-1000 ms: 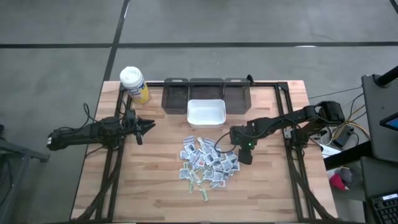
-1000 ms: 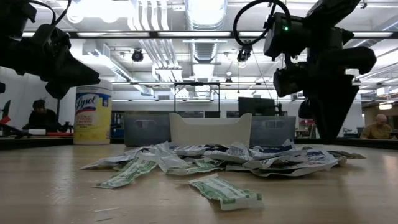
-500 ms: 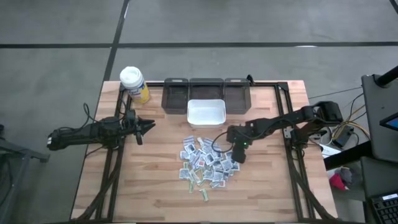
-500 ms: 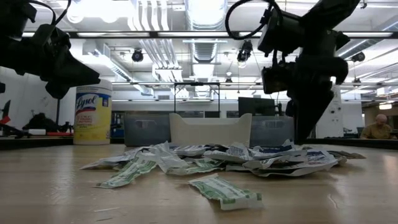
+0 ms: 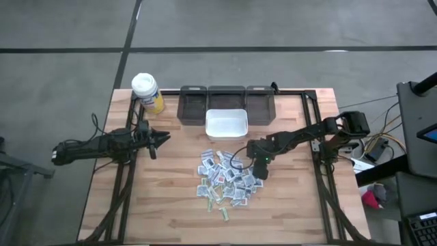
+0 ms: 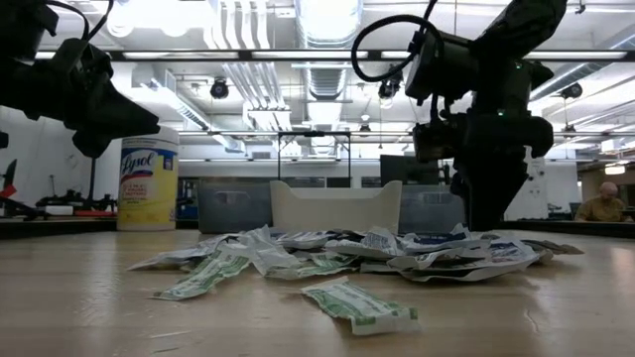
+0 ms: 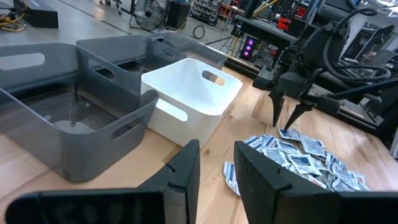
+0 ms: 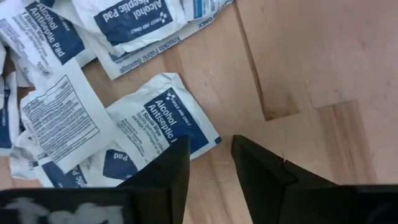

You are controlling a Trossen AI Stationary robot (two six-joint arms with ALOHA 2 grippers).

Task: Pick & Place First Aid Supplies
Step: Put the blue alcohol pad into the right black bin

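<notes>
Three dark grey plastic bins stand in a row along the far edge of the wooden surface, and a white plastic bin with cut-out handles sits just in front of the middle one, touching it. The high view and the left wrist view show the white bin's inside bare; what can be seen of the grey bins also looks bare, though part of them is hidden.

The first aid supplies, many small flat paper packets printed in blue, red and green, lie in a loose heap on the surface near its middle, in front of the white bin and apart from it. A few green-printed strips lie at the heap's near edge. None is in any bin.

The right gripper points down at the heap's right edge, its tips low over the surface. In the right wrist view its jaws stand a little apart with bare wood between them, just beside a blue-printed alcohol pad packet; they hold nothing.

The left gripper hangs above the surface's left side, well apart from the heap, jaws slightly parted and empty.

A yellow canister with a white cap stands at the far left corner.
</notes>
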